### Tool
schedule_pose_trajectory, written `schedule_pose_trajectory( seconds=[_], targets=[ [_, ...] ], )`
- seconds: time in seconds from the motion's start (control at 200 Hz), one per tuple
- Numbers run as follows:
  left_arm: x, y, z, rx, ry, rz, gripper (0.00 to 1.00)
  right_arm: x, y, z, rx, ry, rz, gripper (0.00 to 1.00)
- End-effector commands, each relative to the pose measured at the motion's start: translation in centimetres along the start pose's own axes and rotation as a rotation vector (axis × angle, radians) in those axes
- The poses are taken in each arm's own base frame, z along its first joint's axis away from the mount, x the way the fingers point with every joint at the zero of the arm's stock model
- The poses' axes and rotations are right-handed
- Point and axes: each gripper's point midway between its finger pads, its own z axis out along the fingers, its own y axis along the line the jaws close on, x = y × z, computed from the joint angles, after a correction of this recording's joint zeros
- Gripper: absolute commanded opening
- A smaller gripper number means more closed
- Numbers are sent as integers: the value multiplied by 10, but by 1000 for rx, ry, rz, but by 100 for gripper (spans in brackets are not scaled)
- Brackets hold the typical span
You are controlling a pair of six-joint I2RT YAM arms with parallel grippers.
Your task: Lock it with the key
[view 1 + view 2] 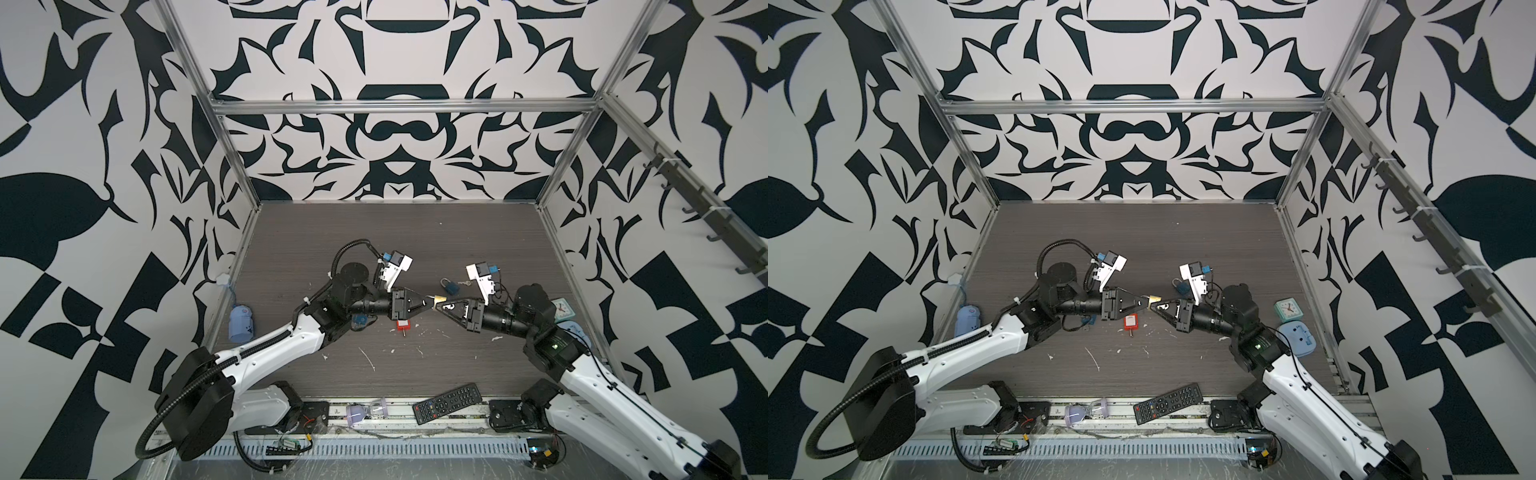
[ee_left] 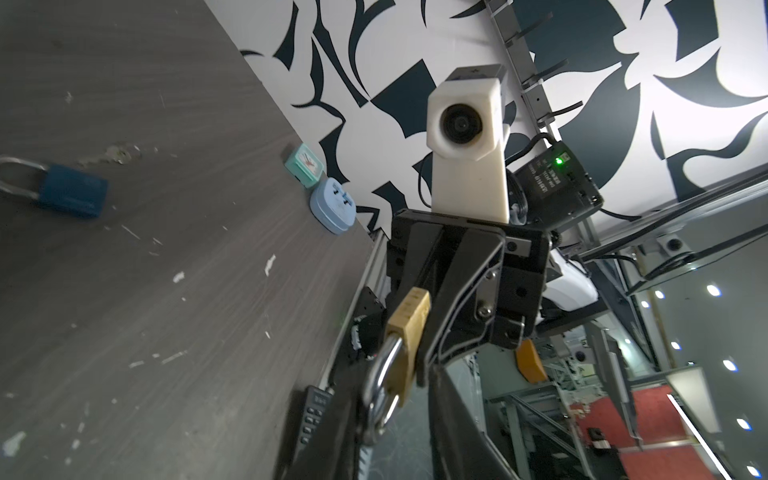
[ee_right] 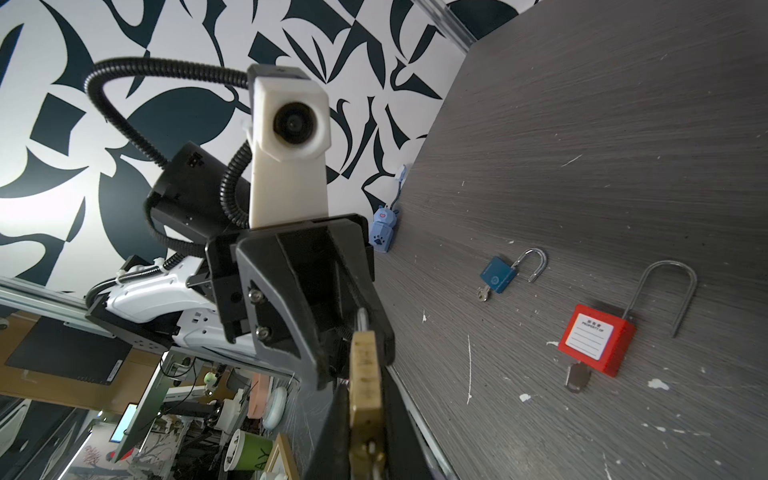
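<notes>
**A:** In both top views, where is the lock?

**B:** Off the table (image 1: 374, 249), in the air between the arms; the brass padlock (image 1: 439, 298) lies lengthwise on the line from the left gripper (image 1: 429, 301) to the right gripper (image 1: 437, 307); both tips meet at it, so neither arm is nearer.

**A:** And the left wrist view?

**B:** The shackle (image 2: 380, 386) points back at the left gripper and sits between its fingers (image 2: 332, 419); those jaws stand a little apart; whether a pad bears on the steel I cannot tell. The brass body runs away from that camera; its far end goes in between the fingers (image 2: 461, 299) of the right gripper.

**A:** The right wrist view?

**B:** The body is seen edge-on, its keyhole end between this gripper's own fingers (image 3: 328, 440); the jaws are narrow and clamped on that end. The key I cannot pick out; it may be hidden between the pads. Beyond the lock, the shackle reaches into the left gripper.

**A:** So what does the coming move turn on?

**B:** On that axis, I judge; the shackle end faces left and the keyhole end faces right. A push to seat the shackle would run along the body from the left; a turn at the keyhole falls to the right.

**A:** Anything else about?

**B:** A blue padlock (image 3: 498, 274) and a red padlock (image 3: 596, 343) lie on the table, well apart from the grippers, shackles swung open.
</notes>
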Motion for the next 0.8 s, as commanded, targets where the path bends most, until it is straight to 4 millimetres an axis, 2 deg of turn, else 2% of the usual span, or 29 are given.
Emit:
schedule_pose_trajectory(
  seconds=[0.0,0.065,0.27,0.795],
  targets=[
    [-8,-26,-18,66,-3,94,40,3,-6,-3,26,-11,31,0],
    [-7,-27,-21,64,-2,103,46,3,-2,-4,9,-9,35,0],
    [-3,-23,-21,63,4,90,51,0,1,-1,0,0,28,0],
    [-7,-8,-17,35,-9,66,52,-4,3,7,-15,24,12,0]
  ],
)
